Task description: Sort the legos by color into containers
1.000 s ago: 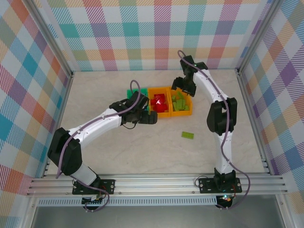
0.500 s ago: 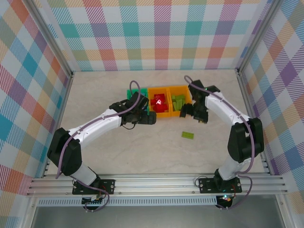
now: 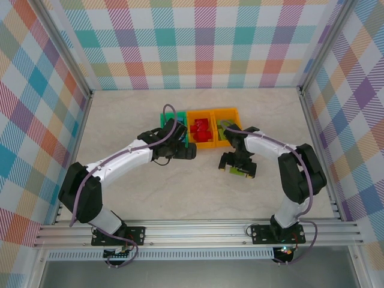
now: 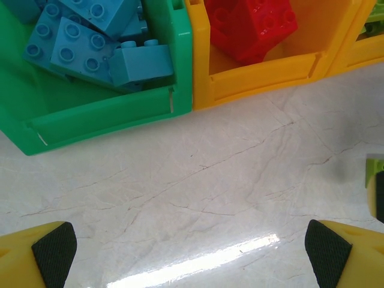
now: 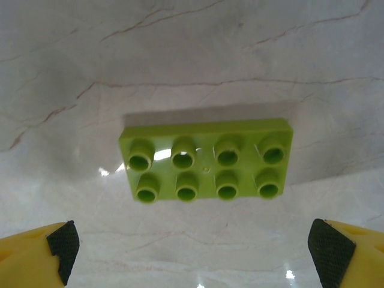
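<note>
Both grippers spread wide, neither holding anything.
The right gripper [image 5: 195,264], fingers apart, hangs over a lime brick [image 5: 207,159] lying flat, studs up, on the table [image 5: 180,54], just near of the right orange bin [image 3: 231,111]; from above the gripper covers most of it. The left gripper [image 4: 191,259], fingers likewise apart, faces blue bricks [image 4: 84,42] in the green bin [image 4: 102,114], largely hidden under its arm from above, and red bricks [image 4: 252,24] in the middle orange bin [image 4: 264,78].
</note>
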Controlling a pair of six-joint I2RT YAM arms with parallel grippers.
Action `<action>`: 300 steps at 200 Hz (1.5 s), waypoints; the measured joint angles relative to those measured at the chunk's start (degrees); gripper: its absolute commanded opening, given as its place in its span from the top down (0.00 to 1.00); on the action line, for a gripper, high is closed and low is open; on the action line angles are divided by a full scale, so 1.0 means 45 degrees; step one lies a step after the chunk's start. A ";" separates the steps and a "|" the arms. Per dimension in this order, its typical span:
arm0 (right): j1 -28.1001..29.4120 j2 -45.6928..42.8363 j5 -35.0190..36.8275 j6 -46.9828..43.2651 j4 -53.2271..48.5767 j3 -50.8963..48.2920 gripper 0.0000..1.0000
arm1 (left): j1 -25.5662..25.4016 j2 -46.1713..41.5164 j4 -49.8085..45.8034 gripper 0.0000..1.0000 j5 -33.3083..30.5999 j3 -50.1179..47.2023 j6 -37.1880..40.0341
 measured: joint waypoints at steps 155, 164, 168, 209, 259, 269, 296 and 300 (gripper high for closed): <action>-0.0015 0.1093 0.0146 -0.1341 0.1010 0.0243 0.43 | 0.0005 -0.0408 -0.0005 0.00 -0.0223 -0.0345 0.0000; -0.0015 0.1083 0.0126 -0.1375 0.1010 0.0243 0.43 | 0.0005 -0.0408 -0.0005 0.00 -0.0223 -0.0345 0.0000; -0.0015 0.1078 0.0121 -0.1384 0.0996 0.0248 0.43 | 0.0005 -0.0408 -0.0005 0.00 -0.0223 -0.0345 0.0000; -0.0015 0.1083 0.0083 -0.1695 0.0500 0.1015 0.42 | 0.0005 -0.0408 -0.0005 0.00 -0.0223 -0.0345 0.0000; -0.0359 0.1209 0.0073 -0.2288 -0.0398 0.4697 0.42 | 0.0063 -0.0408 -0.0005 0.00 -0.0228 -0.0345 0.0000; -0.0534 0.1365 0.0044 -0.2341 -0.0563 0.5367 0.42 | 0.0063 -0.0408 -0.0005 0.00 -0.0228 -0.0345 0.0000; -0.1083 0.2448 -0.0146 -0.2327 -0.1015 0.7373 0.42 | 0.0073 -0.0408 -0.0005 0.00 -0.0228 -0.0345 0.0000; -0.1171 0.2667 -0.0175 -0.2317 -0.1064 0.7689 0.42 | 0.0073 -0.0408 -0.0005 0.00 -0.0233 -0.0345 0.0000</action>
